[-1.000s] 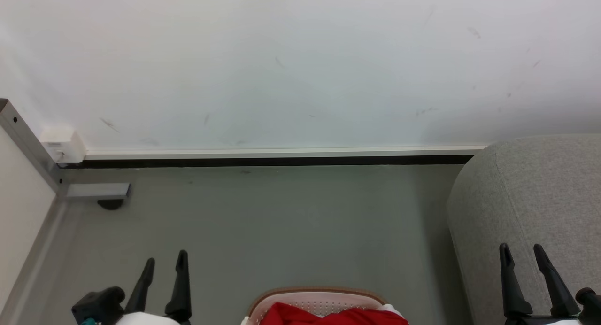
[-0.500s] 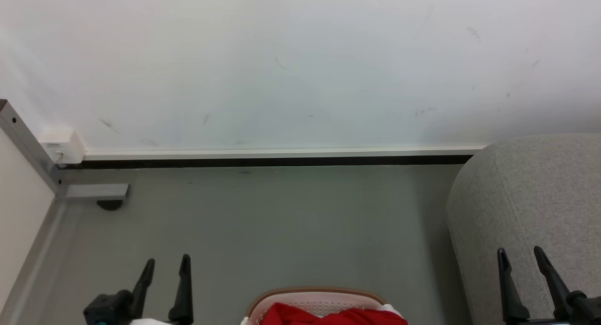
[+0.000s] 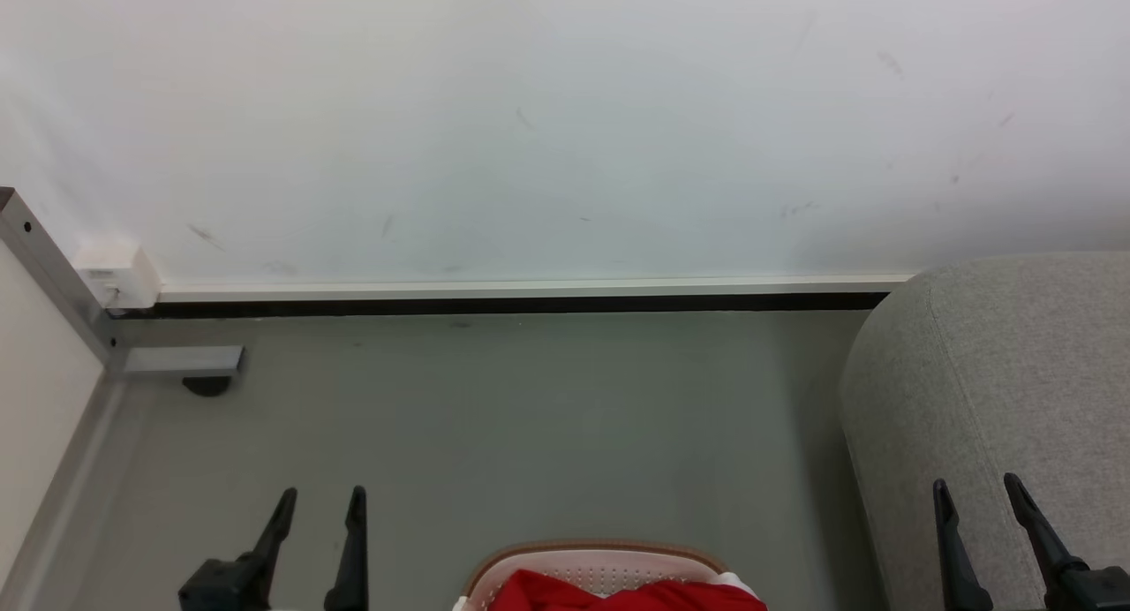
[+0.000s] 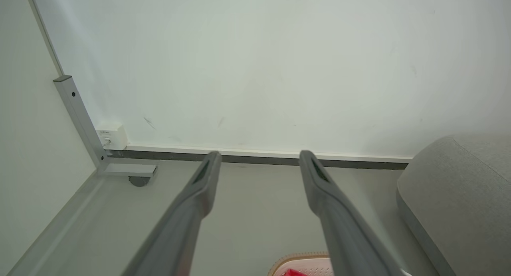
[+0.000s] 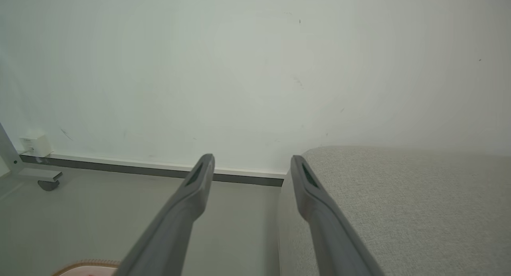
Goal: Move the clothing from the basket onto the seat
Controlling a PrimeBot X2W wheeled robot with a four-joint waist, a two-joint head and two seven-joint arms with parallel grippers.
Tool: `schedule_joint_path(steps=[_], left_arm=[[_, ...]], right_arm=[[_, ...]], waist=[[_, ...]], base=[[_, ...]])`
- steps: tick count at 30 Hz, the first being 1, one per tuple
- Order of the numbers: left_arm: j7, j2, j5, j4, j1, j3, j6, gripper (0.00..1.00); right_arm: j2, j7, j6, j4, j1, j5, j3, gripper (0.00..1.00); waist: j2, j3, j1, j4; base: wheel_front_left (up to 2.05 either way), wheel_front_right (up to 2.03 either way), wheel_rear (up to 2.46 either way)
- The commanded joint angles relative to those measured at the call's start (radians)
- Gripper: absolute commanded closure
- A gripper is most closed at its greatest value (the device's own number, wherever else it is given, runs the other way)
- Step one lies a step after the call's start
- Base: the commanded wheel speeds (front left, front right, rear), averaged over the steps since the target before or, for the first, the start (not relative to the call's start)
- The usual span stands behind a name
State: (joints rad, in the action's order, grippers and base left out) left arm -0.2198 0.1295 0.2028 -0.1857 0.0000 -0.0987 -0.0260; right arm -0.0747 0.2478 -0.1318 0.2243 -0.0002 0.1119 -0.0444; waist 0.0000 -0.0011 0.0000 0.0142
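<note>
The red clothing [image 3: 618, 595] lies in the white basket [image 3: 591, 558] with its tan rim, at the bottom centre of the head view; most of both is cut off by the frame edge. The light grey seat [image 3: 1006, 390] stands at the right. My left gripper [image 3: 322, 498] is open over the floor, left of the basket. My right gripper [image 3: 975, 487] is open in front of the seat's edge. In the left wrist view the open left gripper [image 4: 259, 156] points at the wall, with the basket [image 4: 299, 260] and a bit of the clothing [image 4: 293, 273] low down. The right wrist view has the open right gripper [image 5: 251, 159] beside the seat [image 5: 399, 200].
A white wall [image 3: 565, 125] with a skirting strip [image 3: 530, 295] closes the far side. A grey metal frame with a foot [image 3: 181, 364] and a small white box [image 3: 119, 271] stand in the left corner. Grey floor [image 3: 530, 417] lies between the basket and the wall.
Both grippers have sunk a little lower in the head view, and the left one has shifted slightly right. Basket, clothing and seat have not moved.
</note>
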Motion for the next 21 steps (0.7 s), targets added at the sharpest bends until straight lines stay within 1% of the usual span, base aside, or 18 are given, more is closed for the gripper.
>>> schedule_joint_path(steps=[1,7,10,13,21], left_arm=[[-0.010,0.005,-0.024,-0.001,0.007,0.004,0.004,0.00],[-0.023,-0.003,-0.063,-0.002,0.013,0.015,0.006,0.00],[-0.027,-0.010,-0.065,-0.010,0.015,0.026,0.017,0.00],[-0.031,-0.015,-0.084,-0.014,0.016,0.033,0.032,0.00],[-0.046,-0.031,-0.144,-0.022,0.019,0.051,0.052,0.00]], right_arm=[[-0.001,0.008,0.002,0.001,0.003,-0.026,-0.010,0.00],[0.008,0.009,0.002,0.008,0.009,-0.068,-0.020,0.00],[0.012,0.010,0.002,0.011,0.010,-0.090,-0.025,0.00],[0.017,0.012,0.002,0.014,0.010,-0.112,-0.030,0.00],[0.027,0.018,0.002,0.012,0.016,-0.171,-0.042,0.00]], waist=[[0.0000,0.000,0.0000,0.001],[0.0000,0.000,0.0000,0.001],[0.0000,0.002,0.0000,0.001],[0.0000,0.004,0.0000,0.001],[0.0000,0.008,0.0000,0.001]], base=[[0.00,0.00,0.00],[0.00,0.00,0.00],[0.00,0.00,0.00],[0.00,0.00,0.00],[0.00,0.00,0.00]])
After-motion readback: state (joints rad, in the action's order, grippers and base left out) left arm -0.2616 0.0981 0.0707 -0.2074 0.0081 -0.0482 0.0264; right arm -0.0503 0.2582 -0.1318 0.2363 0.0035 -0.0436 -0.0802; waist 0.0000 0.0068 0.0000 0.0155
